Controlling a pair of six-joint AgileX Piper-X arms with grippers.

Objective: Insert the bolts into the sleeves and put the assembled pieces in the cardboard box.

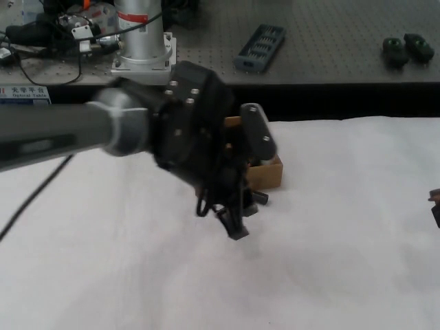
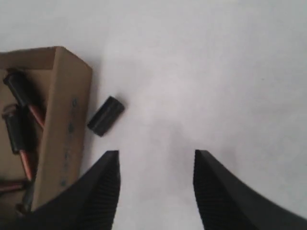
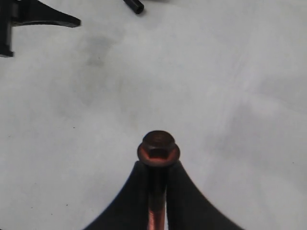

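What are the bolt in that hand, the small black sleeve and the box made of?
The bolt looks like metal with a coppery finish, glinting along its shank. The sleeve seems matt black plastic or rubber; hard to say which. The box is plain brown cardboard, dull and thin-walled.

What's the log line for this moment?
left gripper open, near sleeve beside box | right gripper shut on bolt | pieces in box

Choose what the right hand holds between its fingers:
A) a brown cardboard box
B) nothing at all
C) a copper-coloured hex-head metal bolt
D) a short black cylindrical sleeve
C: the right hand is shut on the copper-coloured hex-head metal bolt, whose head sticks out past the fingertips.
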